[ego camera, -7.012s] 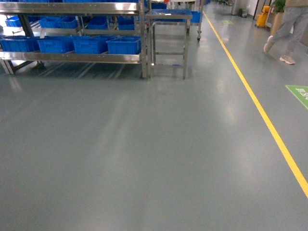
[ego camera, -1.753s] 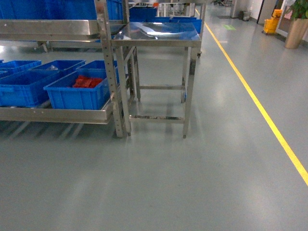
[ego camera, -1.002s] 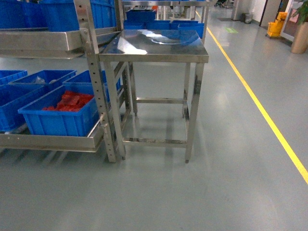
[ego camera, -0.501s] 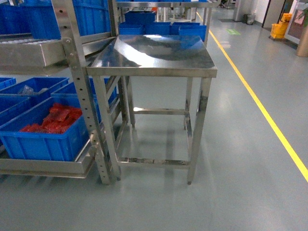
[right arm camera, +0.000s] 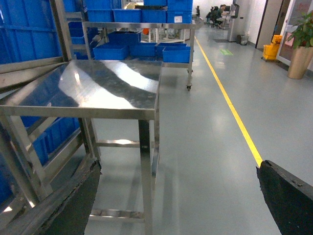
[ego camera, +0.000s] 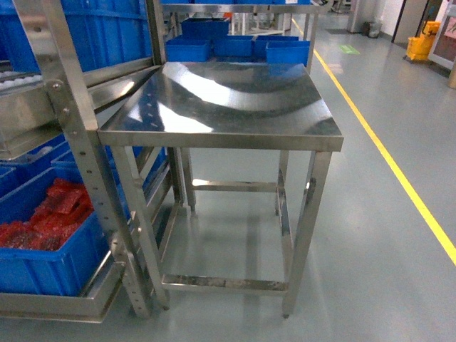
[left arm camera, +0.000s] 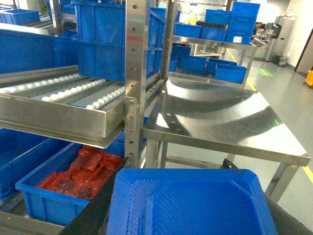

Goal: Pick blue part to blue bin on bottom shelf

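steel table (ego camera: 221,100) nearer, rack (ego camera: 71,128) closer

Bright-blue bin (ego camera: 43,263) holds red packets (ego camera: 39,221); silver steel table (ego camera: 221,107); yellow floor line (ego camera: 399,178).

You're in a factory warehouse: stainless-steel roller racks (left arm camera: 73,98) loaded with bright-blue plastic totes (ego camera: 43,256), a steel worktable (ego camera: 228,107), grey floor with yellow aisle line (ego camera: 399,178).
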### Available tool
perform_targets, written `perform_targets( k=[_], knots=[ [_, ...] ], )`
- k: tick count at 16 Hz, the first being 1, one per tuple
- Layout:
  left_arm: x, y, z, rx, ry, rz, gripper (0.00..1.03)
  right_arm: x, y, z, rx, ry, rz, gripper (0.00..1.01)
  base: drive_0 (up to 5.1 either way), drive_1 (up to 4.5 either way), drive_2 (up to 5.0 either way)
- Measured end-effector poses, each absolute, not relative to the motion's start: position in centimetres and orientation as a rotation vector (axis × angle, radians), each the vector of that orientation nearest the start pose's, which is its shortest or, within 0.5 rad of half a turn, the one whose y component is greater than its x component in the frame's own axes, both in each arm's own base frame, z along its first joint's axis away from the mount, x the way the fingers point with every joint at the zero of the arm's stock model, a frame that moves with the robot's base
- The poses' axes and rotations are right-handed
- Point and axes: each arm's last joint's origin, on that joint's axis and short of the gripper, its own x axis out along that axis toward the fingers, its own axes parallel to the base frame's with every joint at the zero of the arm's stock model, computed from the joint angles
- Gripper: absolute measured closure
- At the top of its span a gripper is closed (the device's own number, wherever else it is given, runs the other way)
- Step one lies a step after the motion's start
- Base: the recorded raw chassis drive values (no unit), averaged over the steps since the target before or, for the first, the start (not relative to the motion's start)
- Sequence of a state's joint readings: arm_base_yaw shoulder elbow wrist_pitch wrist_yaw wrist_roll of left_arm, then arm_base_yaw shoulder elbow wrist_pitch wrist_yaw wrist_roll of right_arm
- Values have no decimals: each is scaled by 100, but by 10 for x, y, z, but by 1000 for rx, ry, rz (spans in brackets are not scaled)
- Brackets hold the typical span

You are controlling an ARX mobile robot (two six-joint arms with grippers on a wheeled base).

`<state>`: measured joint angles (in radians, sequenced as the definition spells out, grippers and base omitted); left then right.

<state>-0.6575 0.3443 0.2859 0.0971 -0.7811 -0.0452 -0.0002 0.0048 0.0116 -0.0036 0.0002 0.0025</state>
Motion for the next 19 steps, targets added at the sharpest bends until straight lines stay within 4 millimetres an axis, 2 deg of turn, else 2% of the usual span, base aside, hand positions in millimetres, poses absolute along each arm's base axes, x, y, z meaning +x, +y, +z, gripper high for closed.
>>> perform_targets(
  k=[19],
  knots=[
    [98,-50,241,-70,-31,117,60,97,0,167,2,-2,-2,3,10,431,-411]
  ],
)
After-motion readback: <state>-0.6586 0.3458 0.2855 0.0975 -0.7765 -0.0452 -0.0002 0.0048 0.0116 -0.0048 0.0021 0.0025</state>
